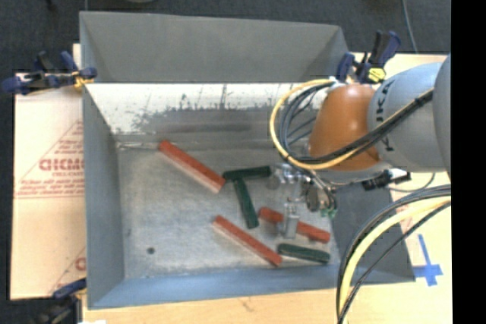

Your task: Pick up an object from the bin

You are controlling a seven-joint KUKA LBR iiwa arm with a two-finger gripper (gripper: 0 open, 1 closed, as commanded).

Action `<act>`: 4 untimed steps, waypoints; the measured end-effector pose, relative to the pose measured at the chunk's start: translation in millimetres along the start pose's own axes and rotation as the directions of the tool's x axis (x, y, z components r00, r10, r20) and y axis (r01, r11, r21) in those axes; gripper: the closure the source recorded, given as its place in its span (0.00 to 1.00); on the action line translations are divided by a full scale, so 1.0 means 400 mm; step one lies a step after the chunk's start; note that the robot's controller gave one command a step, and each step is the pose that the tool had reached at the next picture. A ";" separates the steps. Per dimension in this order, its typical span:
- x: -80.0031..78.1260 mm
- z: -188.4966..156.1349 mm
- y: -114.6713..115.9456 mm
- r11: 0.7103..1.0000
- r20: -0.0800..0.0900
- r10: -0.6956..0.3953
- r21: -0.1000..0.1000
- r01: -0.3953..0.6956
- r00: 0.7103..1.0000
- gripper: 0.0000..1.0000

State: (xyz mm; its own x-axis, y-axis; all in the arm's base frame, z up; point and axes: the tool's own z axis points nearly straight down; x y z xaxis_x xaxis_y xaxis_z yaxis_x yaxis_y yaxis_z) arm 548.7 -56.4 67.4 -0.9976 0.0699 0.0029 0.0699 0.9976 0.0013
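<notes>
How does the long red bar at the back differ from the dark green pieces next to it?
The red bar is one plain straight stick; the green pieces are two straight bars that form an angle, like a T or L. The red bar slants across; one green piece points frontward. All lie flat.

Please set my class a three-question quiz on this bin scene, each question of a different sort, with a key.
1. True or false: the gripper is above a short red bar in the right part of the grey metal bin.
2. Which lies farthest from the gripper? A: the long red bar at the back left; B: the short red bar; C: the red bar at the front.
3. What colour is the bar nearest the bin's front right corner?

Key: 1 true; 2 A; 3 dark green, the dark green bar.
</notes>
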 end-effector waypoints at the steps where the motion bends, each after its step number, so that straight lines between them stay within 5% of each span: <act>1: 0.039 -0.086 0.007 0.998 0.005 0.067 0.000 -0.067 0.998 0.00; 2: 0.062 -0.126 -0.015 0.936 0.007 0.351 -0.001 -0.351 0.936 0.00; 3: 0.056 -0.003 0.009 0.881 0.002 0.473 -0.001 -0.473 0.881 0.00; 4: 0.055 -0.004 0.006 0.883 0.004 0.470 0.000 -0.470 0.883 0.00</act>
State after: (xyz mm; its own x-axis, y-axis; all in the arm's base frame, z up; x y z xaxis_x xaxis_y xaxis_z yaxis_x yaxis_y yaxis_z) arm 527.1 -52.4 69.1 -0.8480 0.5301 -0.0008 0.5301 0.8480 -0.0004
